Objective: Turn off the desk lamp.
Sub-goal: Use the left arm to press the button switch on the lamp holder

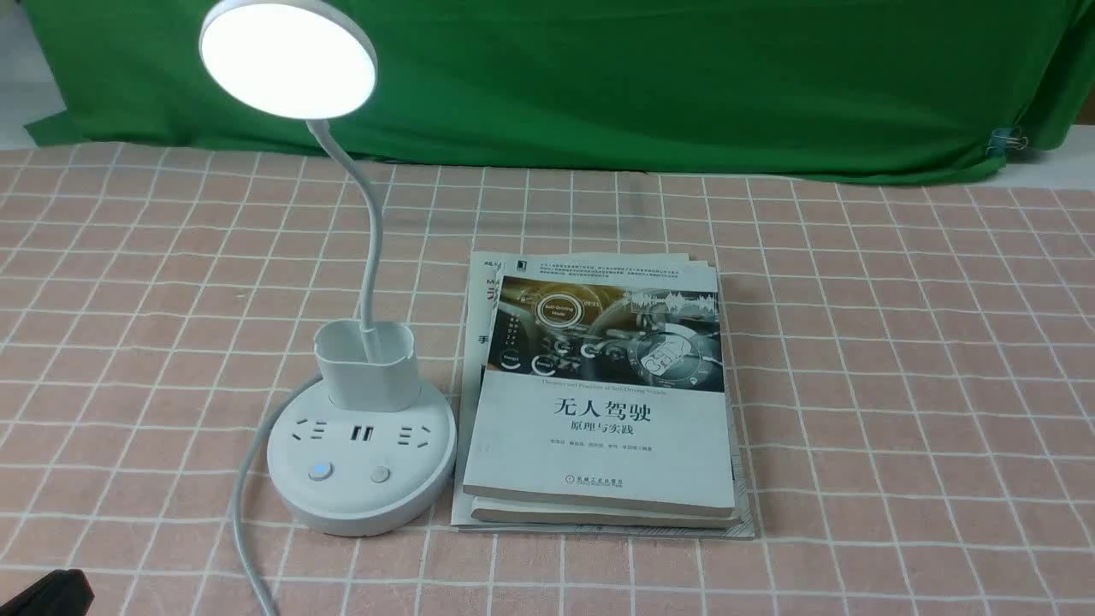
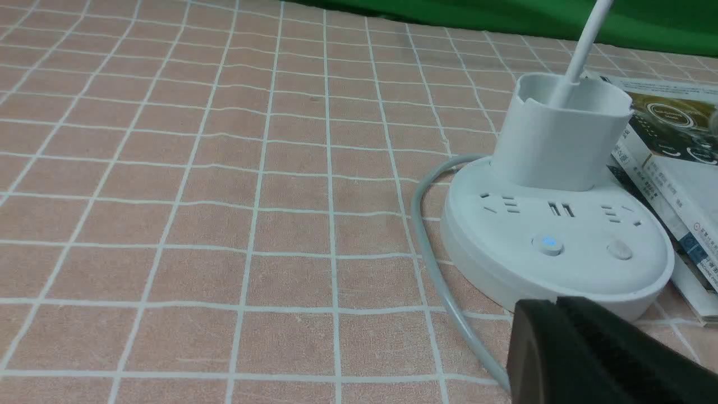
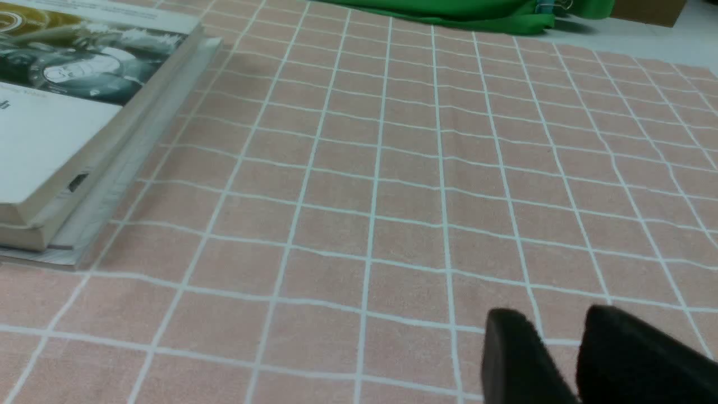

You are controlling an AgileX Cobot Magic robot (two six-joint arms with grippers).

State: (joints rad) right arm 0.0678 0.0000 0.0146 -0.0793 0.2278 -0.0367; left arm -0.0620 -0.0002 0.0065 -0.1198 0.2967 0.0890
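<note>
The desk lamp stands left of centre, and its round disc head (image 1: 288, 58) glows bright. A thin neck (image 1: 369, 248) rises from a small cup (image 1: 366, 364) on the round base (image 1: 359, 505). The base has sockets, a button with a blue light (image 1: 320, 470) and a plain button (image 1: 381, 474). My left gripper (image 2: 555, 303) is shut and empty, in the air well to the left of the base; the lit button (image 2: 548, 244) lies beyond its tips. Only its black edge (image 1: 51, 590) shows in the front view. My right gripper (image 3: 552, 317) is slightly open and empty over bare cloth.
A stack of books (image 1: 599, 402) lies right beside the base, and its edge shows in the right wrist view (image 3: 67, 168). The lamp's grey cable (image 1: 244, 513) curves from the base toward the front edge. A green backdrop (image 1: 650, 77) hangs behind the checked tablecloth.
</note>
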